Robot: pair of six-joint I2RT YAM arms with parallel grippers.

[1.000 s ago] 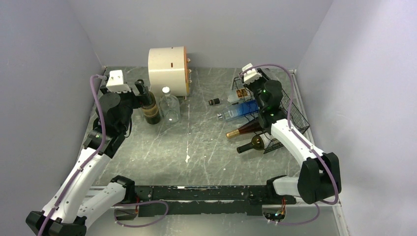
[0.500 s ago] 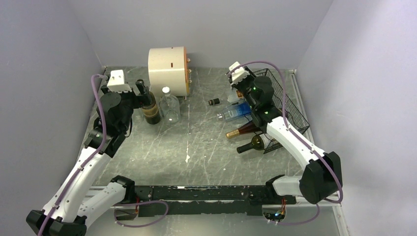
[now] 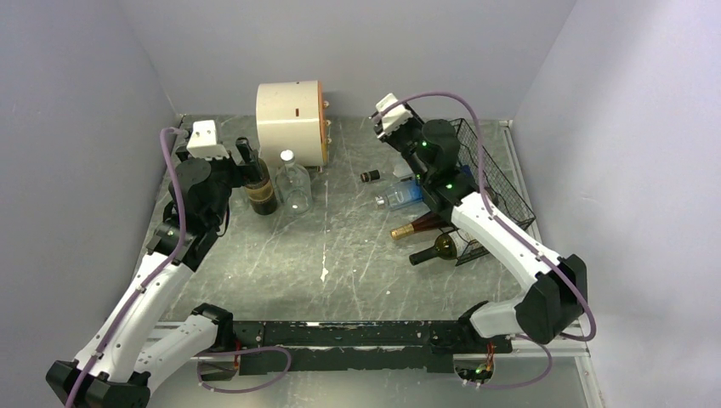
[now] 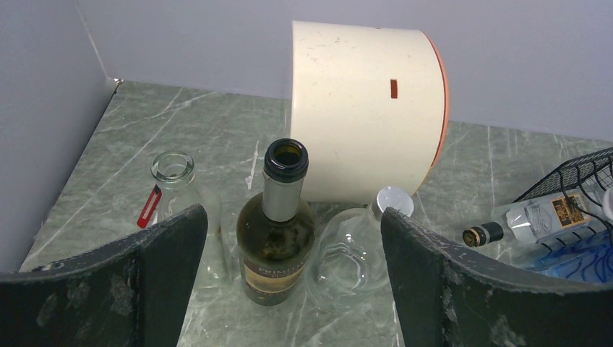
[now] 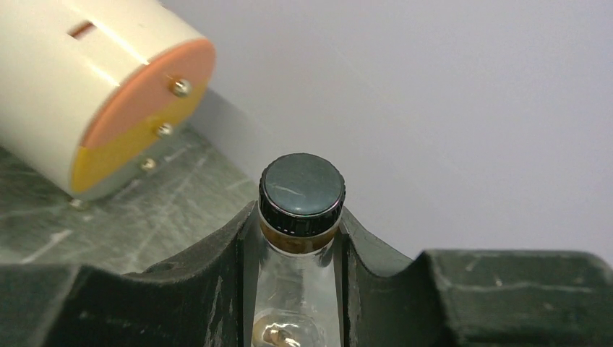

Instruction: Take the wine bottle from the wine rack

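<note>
My right gripper (image 5: 298,224) is clamped on the neck of the wine bottle (image 5: 302,184), which is clear glass with a black ribbed screw cap and an amber band beneath it (no writing shows on either). Its long axis runs across my fingers, cap end pointing up. The bottle's body is cut off at the bottom of the wrist view. From above it is hidden under my wrist, just left of the black wire wine rack (image 3: 502,183), so I cannot tell whether its base is off the rack. My left gripper (image 4: 293,217) is spread wide and holds nothing. It faces an upright, uncapped dark bottle (image 4: 278,238) whose label seems to begin "PRI"; the rest is too small to read. A capped bottle (image 4: 520,220) lies at the rack's edge, its brown label unreadable.
</note>
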